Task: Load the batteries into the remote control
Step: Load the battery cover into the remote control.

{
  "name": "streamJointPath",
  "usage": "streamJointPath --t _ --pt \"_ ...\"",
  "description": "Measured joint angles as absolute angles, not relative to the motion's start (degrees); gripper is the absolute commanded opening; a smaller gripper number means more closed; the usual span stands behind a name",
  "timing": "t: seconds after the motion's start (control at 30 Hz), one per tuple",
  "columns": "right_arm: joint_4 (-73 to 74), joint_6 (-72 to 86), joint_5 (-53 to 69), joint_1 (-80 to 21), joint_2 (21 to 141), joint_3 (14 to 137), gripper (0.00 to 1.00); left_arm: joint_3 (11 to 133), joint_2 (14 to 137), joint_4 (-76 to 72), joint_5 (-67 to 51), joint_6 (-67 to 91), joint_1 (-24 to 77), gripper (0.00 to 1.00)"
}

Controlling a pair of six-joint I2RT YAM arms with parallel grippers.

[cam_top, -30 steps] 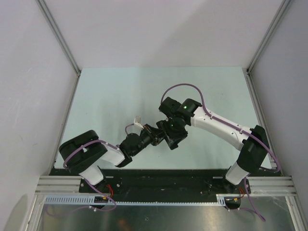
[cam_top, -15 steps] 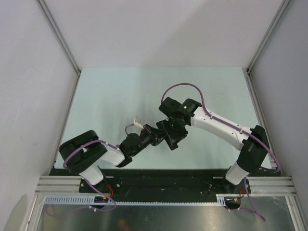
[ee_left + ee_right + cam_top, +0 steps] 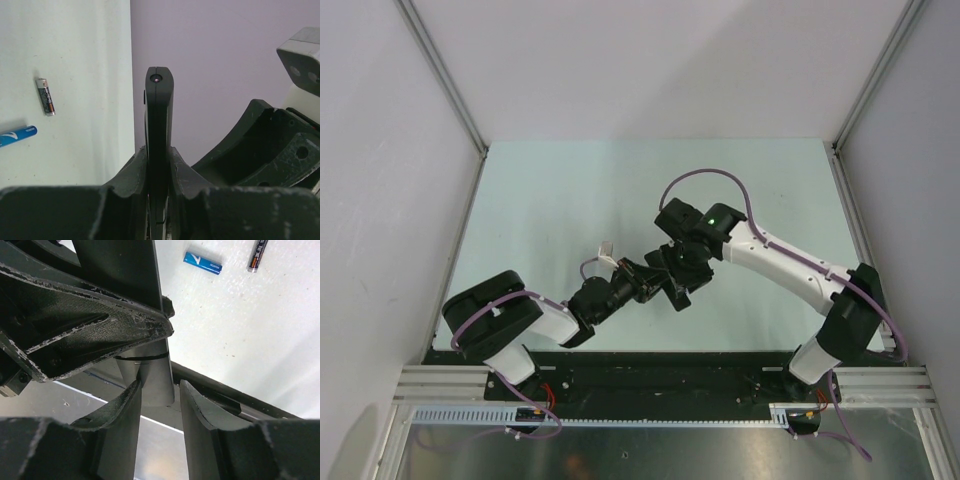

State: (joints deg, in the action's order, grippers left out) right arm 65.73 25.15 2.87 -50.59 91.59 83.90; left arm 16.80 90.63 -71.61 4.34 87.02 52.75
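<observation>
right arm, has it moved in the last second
Yes, slightly: the right arm has shifted to the right in the top view, its elbow nearer the table's right rail.

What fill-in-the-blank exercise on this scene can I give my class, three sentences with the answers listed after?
1. The left gripper is shut on the ____.
2. Near the dark grey battery on the table lies a second battery, coloured ____.
3. The right gripper has its jaws ____, with the remote's end between them.
Missing words: remote control; blue; open.
</observation>
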Motion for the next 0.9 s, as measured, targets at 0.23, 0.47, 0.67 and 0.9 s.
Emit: streamJointPath --t 0.23,0.47,0.67,0.9 --pt "65.12 25.63 2.04 -49.52 89.52 83.92 0.45 16.8 90.63 -73.21 4.12 88.07 52.77 0.0" --pt "63.86 27.2 2.13 -47.48 85.38 83.99 0.48 16.8 90.63 -73.69 4.12 88.64 52.75 0.0" --pt "52.71 30.81 7.05 -41.54 70.87 74.65 0.72 16.27 90.63 -74.24 2.2 88.95 51.62 0.0" --pt "37.45 35.99 15.66 -39.72 59.57 57.58 0.97 15.84 90.83 -74.52 -9.82 90.15 46.37 0.0"
